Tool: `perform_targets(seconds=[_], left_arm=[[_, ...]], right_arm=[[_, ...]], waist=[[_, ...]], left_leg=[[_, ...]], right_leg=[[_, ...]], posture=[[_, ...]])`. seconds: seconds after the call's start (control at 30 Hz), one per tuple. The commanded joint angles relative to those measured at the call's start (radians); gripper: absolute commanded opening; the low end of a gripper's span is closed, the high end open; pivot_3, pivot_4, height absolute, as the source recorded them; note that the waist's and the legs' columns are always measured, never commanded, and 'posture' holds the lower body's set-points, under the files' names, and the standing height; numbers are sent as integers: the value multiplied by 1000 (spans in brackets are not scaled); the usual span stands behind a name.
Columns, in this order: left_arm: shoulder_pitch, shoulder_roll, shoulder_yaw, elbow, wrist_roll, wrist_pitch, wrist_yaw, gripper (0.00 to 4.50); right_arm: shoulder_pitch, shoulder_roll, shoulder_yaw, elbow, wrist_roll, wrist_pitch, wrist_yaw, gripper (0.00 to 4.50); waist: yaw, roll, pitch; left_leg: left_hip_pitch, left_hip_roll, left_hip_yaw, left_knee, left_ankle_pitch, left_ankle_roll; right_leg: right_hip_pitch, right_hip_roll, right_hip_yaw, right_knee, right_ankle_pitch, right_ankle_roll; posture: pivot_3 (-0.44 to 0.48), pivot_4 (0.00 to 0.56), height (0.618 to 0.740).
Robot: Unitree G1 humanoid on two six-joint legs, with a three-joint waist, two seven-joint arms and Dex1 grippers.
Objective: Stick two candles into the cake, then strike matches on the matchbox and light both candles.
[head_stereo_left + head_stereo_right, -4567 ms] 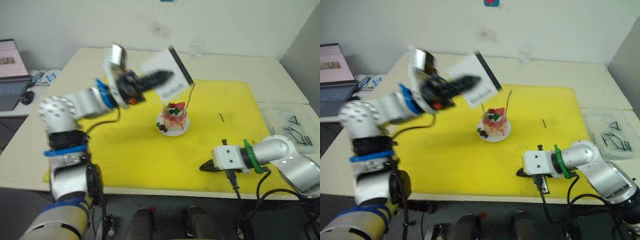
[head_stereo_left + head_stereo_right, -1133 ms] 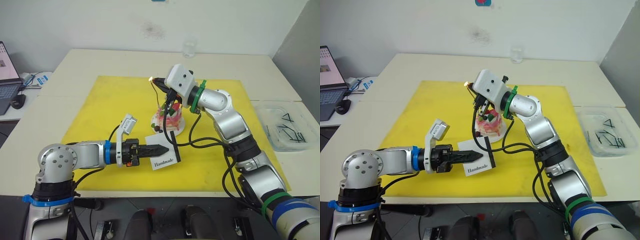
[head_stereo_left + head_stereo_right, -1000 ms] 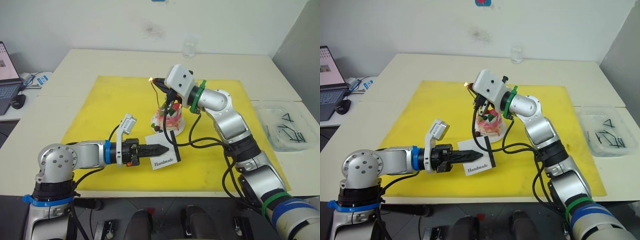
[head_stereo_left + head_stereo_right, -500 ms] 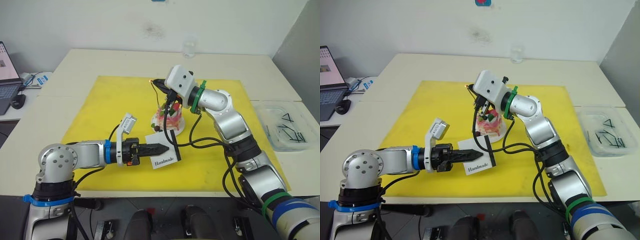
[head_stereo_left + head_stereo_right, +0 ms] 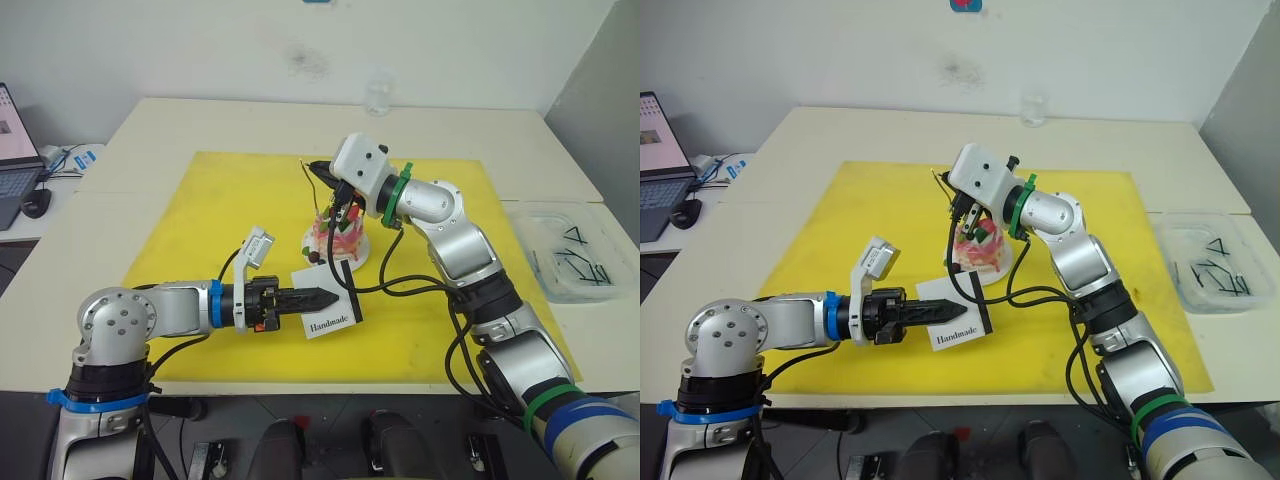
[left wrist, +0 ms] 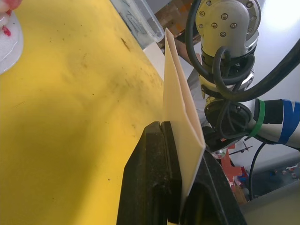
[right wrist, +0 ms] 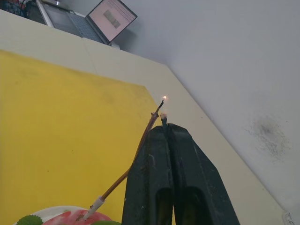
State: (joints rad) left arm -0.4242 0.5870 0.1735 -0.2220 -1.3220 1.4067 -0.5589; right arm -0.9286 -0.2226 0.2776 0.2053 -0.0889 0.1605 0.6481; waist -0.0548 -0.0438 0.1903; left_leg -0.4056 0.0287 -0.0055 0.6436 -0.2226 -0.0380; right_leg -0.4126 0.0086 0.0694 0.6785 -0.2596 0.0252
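Note:
The pink cake (image 5: 338, 232) stands on its white plate (image 5: 361, 251) in the middle of the yellow mat. A thin reddish candle (image 7: 136, 154) rises from the cake to the tips of my right gripper (image 5: 313, 168), which is shut on a short match (image 7: 163, 117). A tiny flame (image 7: 164, 98) burns at the dark end just past the fingertips, where match and candle meet. In front of the cake, my left gripper (image 5: 335, 296) is shut on the white matchbox (image 5: 328, 305), holding it on edge above the mat, also seen as the matchbox (image 6: 180, 117).
A clear plastic tray (image 5: 575, 260) holding dark sticks sits off the mat (image 5: 200, 220) to the right. A glass (image 5: 377, 97) stands at the table's far edge. A laptop (image 5: 12, 150) and mouse (image 5: 38, 203) lie at far left.
Over several seconds the left arm lowered the matchbox toward the mat and the right gripper rose from the mat's front to the cake. In the last second the flame's glow dimmed.

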Motion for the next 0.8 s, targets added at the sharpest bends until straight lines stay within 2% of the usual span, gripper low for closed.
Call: perform_targets(seconds=[0.03,0.57,0.8], left_arm=[[-11,4,3,-16,-20,-14,-11,0],[-1,10,3,-26,-31,-10,-13,0],[22,28,-6,-42,-29,-13,-30,0]], right_arm=[[-19,0,-19,-20,4,-7,-9,20],[-2,-22,-42,-59,2,11,-19,20],[103,-99,-87,-354,72,177,38,20]], waist=[[0,0,0],[0,0,0],[2,0,0]], left_leg=[[0,0,0,0,0,0],[0,0,0,0,0,0],[-6,0,-1,0,0,0]], right_leg=[[0,0,0,0,0,0],[0,0,0,0,0,1],[-6,0,0,0,0,0]], posture=[[0,150,740],[0,150,740],[0,150,740]])
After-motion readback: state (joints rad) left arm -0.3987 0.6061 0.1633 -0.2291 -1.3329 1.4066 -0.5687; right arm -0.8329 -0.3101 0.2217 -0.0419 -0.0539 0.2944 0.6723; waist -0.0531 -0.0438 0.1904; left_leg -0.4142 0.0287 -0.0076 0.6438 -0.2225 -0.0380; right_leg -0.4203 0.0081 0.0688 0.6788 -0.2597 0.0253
